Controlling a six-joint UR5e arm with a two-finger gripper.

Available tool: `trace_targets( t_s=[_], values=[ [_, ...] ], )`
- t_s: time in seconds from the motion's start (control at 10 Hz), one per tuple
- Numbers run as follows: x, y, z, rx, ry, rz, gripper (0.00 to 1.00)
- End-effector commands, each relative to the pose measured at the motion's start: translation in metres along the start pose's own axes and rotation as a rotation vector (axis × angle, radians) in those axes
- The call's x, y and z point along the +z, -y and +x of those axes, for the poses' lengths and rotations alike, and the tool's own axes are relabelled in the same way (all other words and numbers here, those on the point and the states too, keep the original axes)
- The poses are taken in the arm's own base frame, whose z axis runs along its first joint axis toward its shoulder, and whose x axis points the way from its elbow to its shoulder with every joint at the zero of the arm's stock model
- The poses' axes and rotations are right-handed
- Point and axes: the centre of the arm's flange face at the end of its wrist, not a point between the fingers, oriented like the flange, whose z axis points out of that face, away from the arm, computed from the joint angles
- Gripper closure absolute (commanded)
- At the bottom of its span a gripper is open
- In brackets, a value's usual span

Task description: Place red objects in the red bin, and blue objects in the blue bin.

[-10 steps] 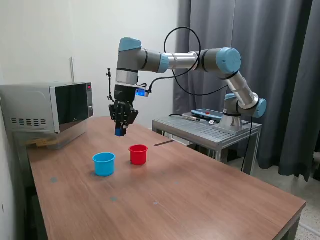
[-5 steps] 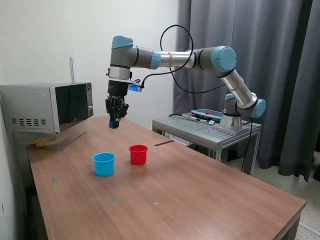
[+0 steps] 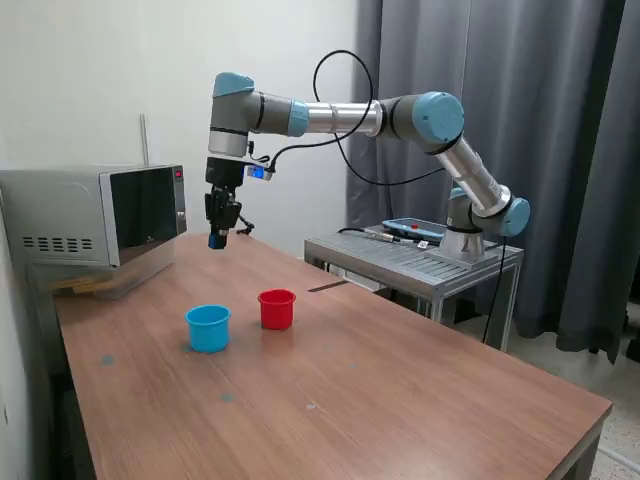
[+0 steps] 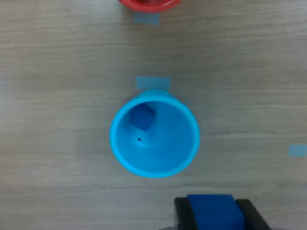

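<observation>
gripper [image 4: 212, 211] clamped on a blue cube [image 4: 214, 212], high above the tabletop [image 3: 400, 390] | blue cup [image 4: 154, 140] below, already holds one blue cube [image 4: 142, 118] | you: centre over the blue cup's rim, descend close, then release | red cup [image 3: 277, 308] just beside it, stay clear

Blue cube [image 4: 142, 117] inside blue cup [image 4: 154, 139]

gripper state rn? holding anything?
Gripper: closed on a dark blue cube, held between the fingers above the table, up over the blue cup.
</observation>
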Motion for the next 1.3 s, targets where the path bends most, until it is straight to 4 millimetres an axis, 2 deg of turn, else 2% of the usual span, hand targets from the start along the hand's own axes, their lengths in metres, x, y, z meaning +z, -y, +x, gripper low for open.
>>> trace_targets(
  t_s=[0.0, 0.3, 0.6, 1.0, 1.1, 1.2],
  values=[
    [-0.001, 0.0, -0.015, 0.035, 0.003, 0.0, 1.0],
    [0.001, 0.001, -0.036, 0.065, -0.001, 0.001, 1.0],
    [0.016, 0.0, -0.046, 0.075, -0.003, 0.018, 1.0],
    [0.059, -0.006, -0.041, 0.066, -0.011, 0.051, 1.0],
    [0.079, -0.005, -0.04, 0.065, -0.016, 0.072, 1.0],
    [0.089, -0.005, -0.039, 0.064, -0.018, 0.084, 1.0]
  ],
)
